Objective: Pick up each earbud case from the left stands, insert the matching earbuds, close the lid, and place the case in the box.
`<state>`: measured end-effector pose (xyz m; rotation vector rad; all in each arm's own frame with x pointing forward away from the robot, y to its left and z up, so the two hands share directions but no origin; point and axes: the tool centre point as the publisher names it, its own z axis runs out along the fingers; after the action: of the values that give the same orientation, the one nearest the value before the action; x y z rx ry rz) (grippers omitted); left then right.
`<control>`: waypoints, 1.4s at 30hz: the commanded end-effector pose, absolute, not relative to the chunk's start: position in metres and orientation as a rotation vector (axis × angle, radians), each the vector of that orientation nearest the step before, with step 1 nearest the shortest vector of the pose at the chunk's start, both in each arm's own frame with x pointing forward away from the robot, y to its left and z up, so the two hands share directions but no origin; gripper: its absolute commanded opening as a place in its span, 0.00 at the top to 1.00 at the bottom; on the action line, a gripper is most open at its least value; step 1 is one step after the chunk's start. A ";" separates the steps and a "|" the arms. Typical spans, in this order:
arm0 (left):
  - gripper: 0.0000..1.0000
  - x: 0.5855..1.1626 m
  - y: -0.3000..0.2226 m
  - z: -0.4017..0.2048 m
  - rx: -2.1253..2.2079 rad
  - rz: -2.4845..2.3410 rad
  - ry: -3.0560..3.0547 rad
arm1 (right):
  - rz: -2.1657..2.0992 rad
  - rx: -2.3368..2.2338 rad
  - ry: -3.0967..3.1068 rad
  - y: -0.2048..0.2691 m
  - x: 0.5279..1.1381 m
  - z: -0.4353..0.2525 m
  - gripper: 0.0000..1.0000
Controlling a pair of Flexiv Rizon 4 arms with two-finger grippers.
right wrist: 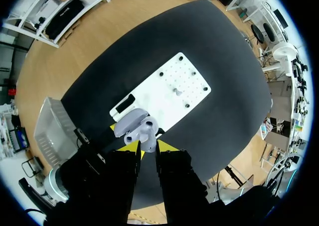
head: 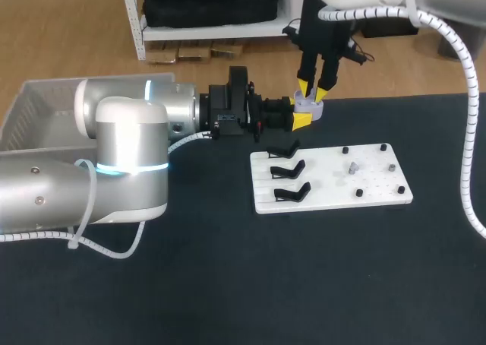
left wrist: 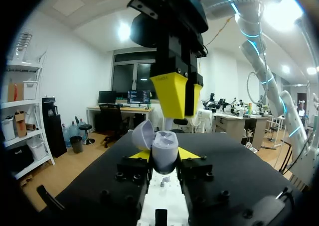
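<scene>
Beyond the white board, the earbud case is largely covered by the right gripper, its contents unreadable. Left of the board, the box is half hidden behind the left arm. A grey piece on the board is too small to identify.

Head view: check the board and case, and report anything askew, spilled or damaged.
Nothing stands out. The board lies flat, its three stands in a row; the case sits open in the left hand, right hand over it.
</scene>
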<state>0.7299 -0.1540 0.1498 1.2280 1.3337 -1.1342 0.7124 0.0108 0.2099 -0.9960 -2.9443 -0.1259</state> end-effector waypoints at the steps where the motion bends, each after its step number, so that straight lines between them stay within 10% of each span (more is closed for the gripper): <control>1: 1.00 0.730 -0.154 0.149 1.226 -1.135 1.330 | -0.131 -1.004 -2.944 0.008 0.713 0.208 1.00; 41: 1.00 0.730 -0.154 0.149 1.226 -1.135 1.330 | -0.139 -1.056 -2.907 0.006 0.715 0.190 1.00; 42: 1.00 0.730 -0.154 0.149 1.226 -1.135 1.330 | -0.141 -1.056 -2.907 0.005 0.715 0.191 0.78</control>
<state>0.7291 -0.1549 0.1491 1.2297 1.3334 -1.1354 0.7164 0.0075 0.1913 -1.0543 -2.9071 -0.1377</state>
